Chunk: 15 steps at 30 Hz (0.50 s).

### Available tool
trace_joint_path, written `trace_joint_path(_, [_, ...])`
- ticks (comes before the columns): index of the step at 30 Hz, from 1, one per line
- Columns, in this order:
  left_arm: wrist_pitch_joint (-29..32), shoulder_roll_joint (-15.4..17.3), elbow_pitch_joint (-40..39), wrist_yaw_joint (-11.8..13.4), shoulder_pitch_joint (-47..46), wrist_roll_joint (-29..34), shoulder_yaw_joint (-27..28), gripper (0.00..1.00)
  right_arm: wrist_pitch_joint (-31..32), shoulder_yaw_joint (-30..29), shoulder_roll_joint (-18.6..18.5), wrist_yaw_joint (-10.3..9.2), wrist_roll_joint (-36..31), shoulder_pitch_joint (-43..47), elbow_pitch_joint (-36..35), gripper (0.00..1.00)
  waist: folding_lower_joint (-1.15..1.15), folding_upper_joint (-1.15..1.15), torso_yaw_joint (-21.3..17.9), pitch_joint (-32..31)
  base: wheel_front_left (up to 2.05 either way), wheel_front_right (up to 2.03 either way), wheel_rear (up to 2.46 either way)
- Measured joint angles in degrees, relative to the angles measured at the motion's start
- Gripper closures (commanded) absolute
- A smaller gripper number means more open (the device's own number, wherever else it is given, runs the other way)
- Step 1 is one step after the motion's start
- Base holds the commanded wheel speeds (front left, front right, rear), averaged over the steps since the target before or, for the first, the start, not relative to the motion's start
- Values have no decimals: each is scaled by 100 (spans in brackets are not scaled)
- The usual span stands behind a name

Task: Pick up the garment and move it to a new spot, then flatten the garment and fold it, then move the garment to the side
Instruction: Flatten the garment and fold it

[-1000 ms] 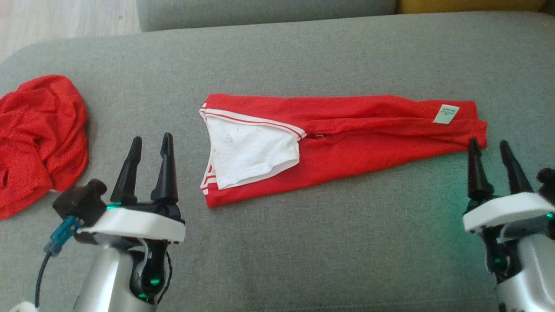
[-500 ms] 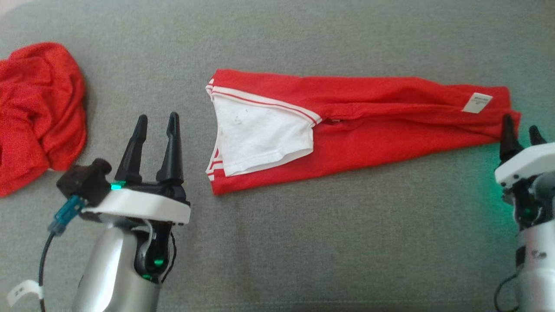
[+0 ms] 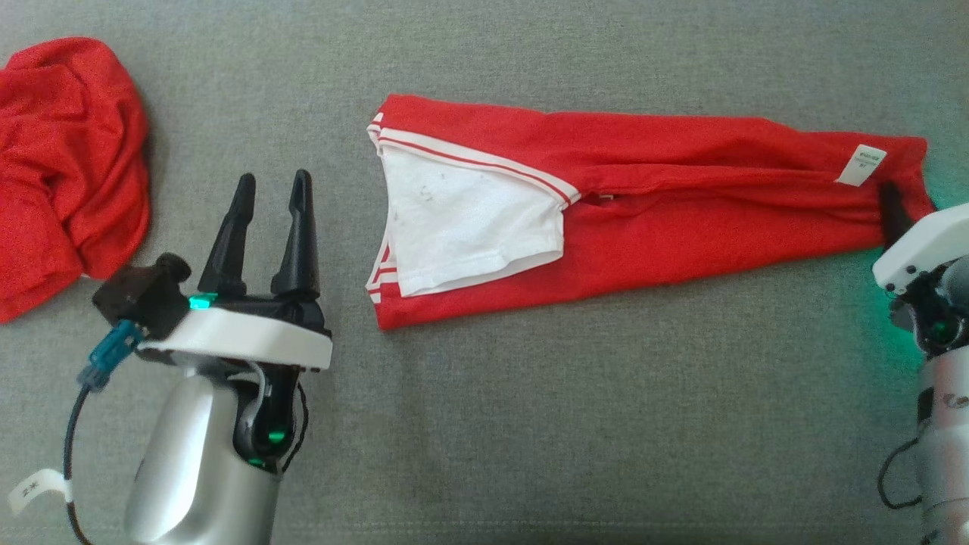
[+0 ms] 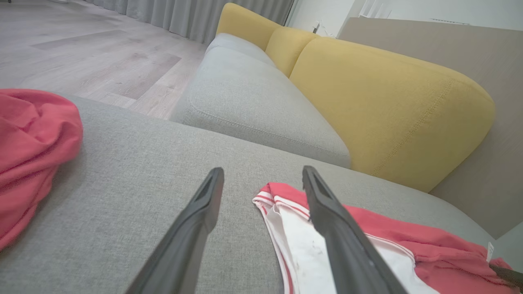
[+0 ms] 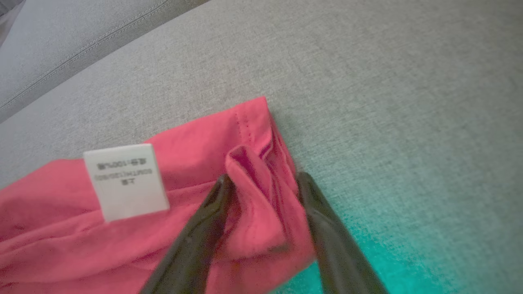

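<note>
Garment (image 3: 681, 212), folded lengthwise, lies across grey cushion (image 3: 530, 424) centre. Right gripper (image 5: 263, 179), jaws apart, straddles a raised fold at its 3 o'clock corner, apparently poised to pinch; left gripper (image 3: 271, 189) hovers open at 9 o'clock.

Garment (image 3: 681, 204): red knit cloth, matt, soft creases. Panel (image 3: 469, 227): white cloth, faintly smudged.
Label (image 3: 861, 164): white, flat, smooth, printed.
Cushion (image 3: 530, 424): grey woven fabric, coarse, matt.
Heap (image 3: 68, 159): red cloth, crumpled, matt.
Backrest (image 4: 388, 106): yellow woven fabric, stitched seam.
Floor (image 4: 102, 61): pale wood planks, low sheen.
Left gripper (image 3: 271, 182): fingers (image 3: 299, 227) dark matt plastic; housing (image 3: 242, 344) white smooth plastic; forearm (image 3: 189, 469) silvery, glossy, metal-like.
Right gripper (image 5: 263, 179): same dark plastic, slight shine.
</note>
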Motion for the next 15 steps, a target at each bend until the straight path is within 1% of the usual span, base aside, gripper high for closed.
trace_joint_path(5, [0,-3,36,-1,-64,1,26,0,-9,103,-18,1,15,15,9,100,0,0,-42,-67,0,0,0])
trace_joint_path(8, [0,-3,59,-18,-63,1,42,0,-146,102,-93,1,-127,77,42,100,0,0,-90,-139,0,0,0])
trace_joint_path(11, [0,-7,70,-18,-59,1,51,0,-322,-67,-179,1,-325,179,45,100,0,0,-141,-236,0,0,0])
trace_joint_path(14, [0,-7,89,-18,-48,2,66,0,-497,-330,-334,1,-680,278,51,100,0,0,-199,-351,0,0,0])
trace_joint_path(15, [0,-7,89,-18,-48,2,66,0,-497,-330,-334,1,-680,278,51,100,0,0,-199,-351,0,0,0])
